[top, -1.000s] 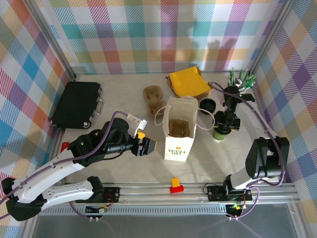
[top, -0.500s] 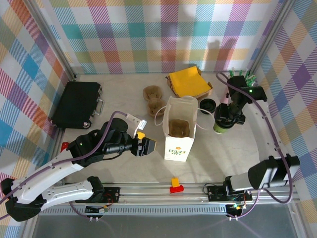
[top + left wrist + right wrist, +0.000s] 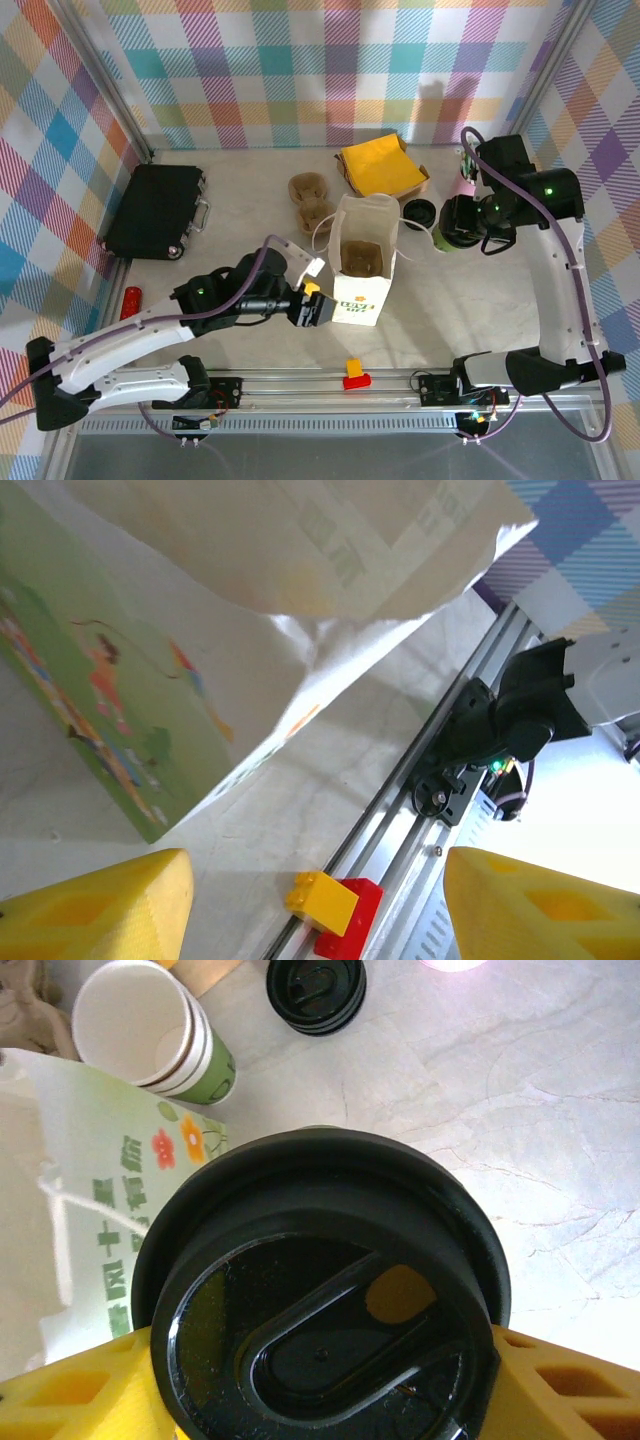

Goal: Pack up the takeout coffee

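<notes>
The takeout coffee [image 3: 320, 1310] is a paper cup under a black lid, and my right gripper [image 3: 325, 1380] is shut on it, a yellow finger [image 3: 70, 1390] on each side. In the top view the cup [image 3: 455, 225] hangs in the right gripper [image 3: 468, 222] above the table, just right of the open white paper bag [image 3: 360, 262] with green print. My left gripper [image 3: 318, 310] is open at the bag's lower front corner. In the left wrist view its fingers [image 3: 100, 900] stand wide apart, with the bag [image 3: 200, 630] just ahead of the left gripper [image 3: 318, 880].
A stack of empty paper cups [image 3: 150, 1030] and black lids [image 3: 315, 995] lie beside the bag. A black case [image 3: 155, 210] sits far left, brown cup trays [image 3: 310, 200] and a yellow cloth [image 3: 380, 168] behind the bag. A yellow-and-red brick [image 3: 354, 374] rests on the front rail.
The right arm has lifted the coffee off the table and carried it a little back and right. The left gripper has moved right to the bag's front corner.
</notes>
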`<state>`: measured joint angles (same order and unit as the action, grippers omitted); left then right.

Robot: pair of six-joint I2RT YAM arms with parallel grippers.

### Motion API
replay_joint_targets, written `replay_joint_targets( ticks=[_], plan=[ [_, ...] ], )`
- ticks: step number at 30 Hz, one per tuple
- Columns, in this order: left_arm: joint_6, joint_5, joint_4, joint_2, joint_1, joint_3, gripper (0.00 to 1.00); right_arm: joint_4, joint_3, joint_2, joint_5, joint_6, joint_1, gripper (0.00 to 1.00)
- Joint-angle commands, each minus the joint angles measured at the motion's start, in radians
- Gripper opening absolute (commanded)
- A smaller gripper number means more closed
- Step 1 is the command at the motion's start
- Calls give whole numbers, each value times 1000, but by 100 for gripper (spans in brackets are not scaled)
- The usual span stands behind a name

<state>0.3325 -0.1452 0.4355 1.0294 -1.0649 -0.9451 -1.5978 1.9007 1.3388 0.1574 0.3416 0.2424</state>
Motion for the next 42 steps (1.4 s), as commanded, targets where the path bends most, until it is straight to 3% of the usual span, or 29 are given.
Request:
replay_joint_targets(
  ticks=[1, 10, 24, 42],
  plan=[
    [7, 34, -87, 40, -40, 13, 66, -82, 56, -1, 9, 41, 29, 62],
    [19, 45, -228, 160, -106, 3, 65, -145, 174, 27, 34, 82, 105, 61],
    [6, 39, -317, 331, -165, -61, 64, -188, 309, 98, 72, 141, 243, 60],
    [-13, 111, -287, 332, -170, -44, 64, -186, 401, 185, 108, 209, 467, 59]
  ],
)
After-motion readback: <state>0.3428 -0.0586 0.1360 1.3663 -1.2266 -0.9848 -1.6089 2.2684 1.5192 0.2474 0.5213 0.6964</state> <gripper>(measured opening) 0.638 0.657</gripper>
